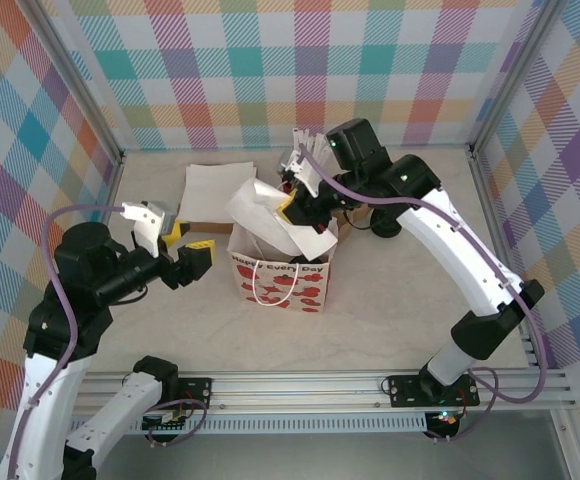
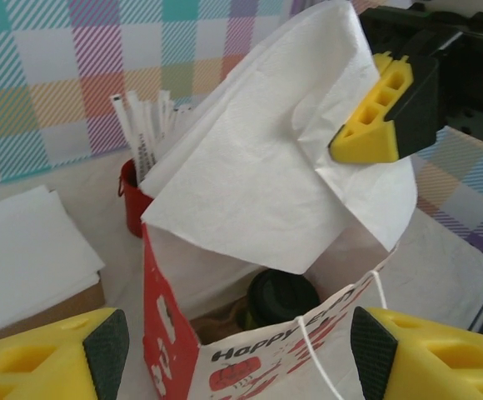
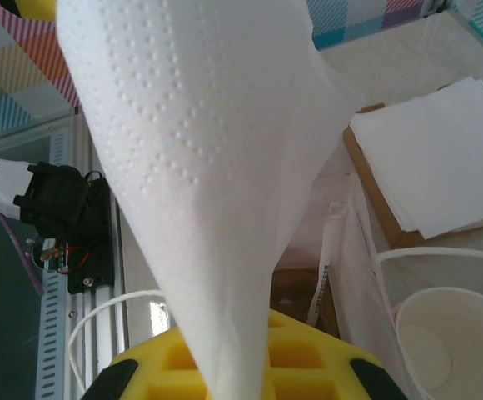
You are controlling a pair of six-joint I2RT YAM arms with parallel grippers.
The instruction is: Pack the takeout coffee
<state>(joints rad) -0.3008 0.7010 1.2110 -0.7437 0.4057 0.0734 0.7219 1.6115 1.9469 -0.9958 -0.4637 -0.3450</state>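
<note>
Your right gripper [image 1: 298, 205] is clamped on the napkin [image 2: 258, 167]. Lower it squarely into the bag [image 1: 280, 282], beside the cup [image 2: 281, 296]. Left gripper [image 1: 184, 246] stands apart.

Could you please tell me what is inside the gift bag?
A dark cup shows inside the bag. The napkin draped over the opening hides part of the inside.

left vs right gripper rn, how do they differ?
The right gripper is shut on a white napkin; the left gripper is open and holds nothing. The right gripper is above the mouth of the gift bag, with the napkin hanging over the opening; the left gripper is beside the gift bag's left side, pointing toward it. Both have yellow-and-black fingers.
</note>
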